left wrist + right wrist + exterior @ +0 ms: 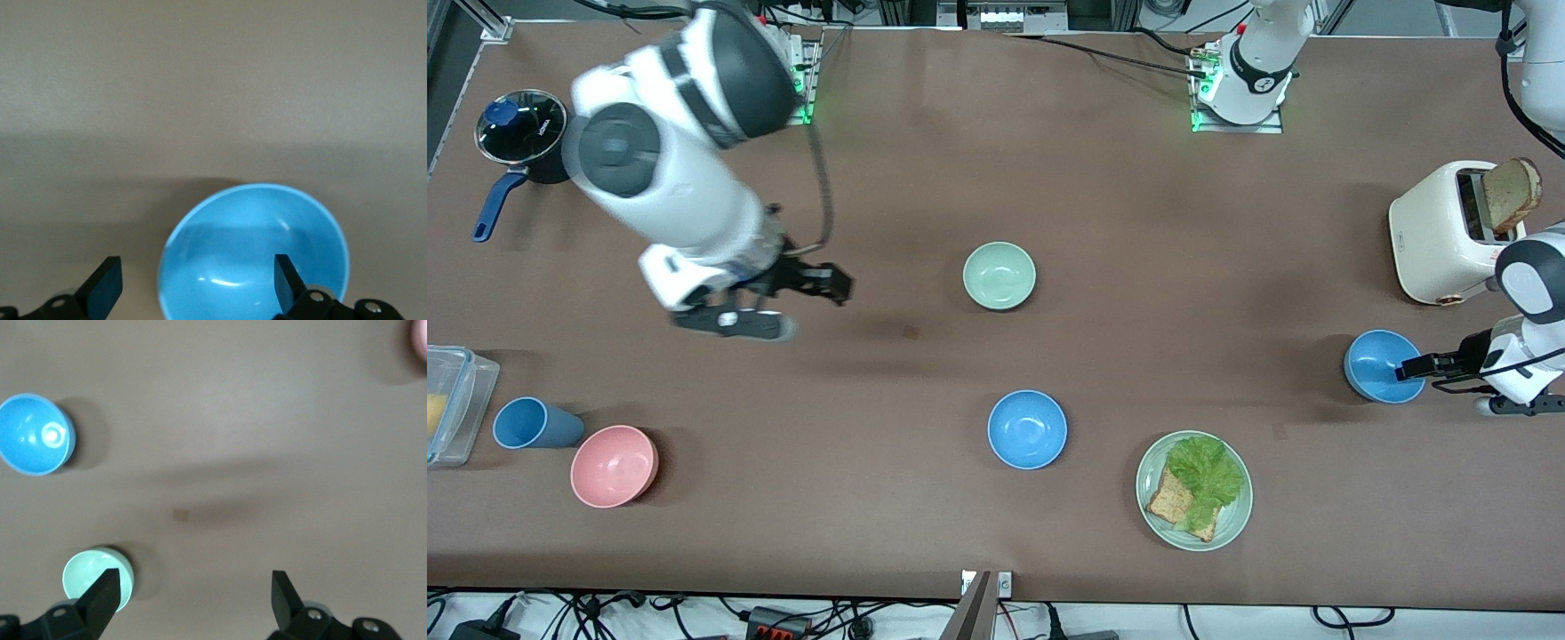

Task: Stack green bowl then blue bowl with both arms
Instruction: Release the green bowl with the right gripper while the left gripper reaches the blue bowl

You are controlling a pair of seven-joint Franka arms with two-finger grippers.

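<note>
No readable writing shows. The left gripper (193, 283) is spread open around one blue bowl (253, 253). The right gripper (193, 600), also spread and empty, hangs beside the green bowl (93, 577).

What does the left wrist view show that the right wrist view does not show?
Only the left wrist view shows the open left gripper with a round sky-blue bowl between its fingers, at the left arm's end of the table. Only the right wrist view shows the open right gripper, the small mint-green bowl and the middle blue bowl. Both show the brown table.

Plate (1149, 502) lies beside one bowl (1027, 429).
</note>
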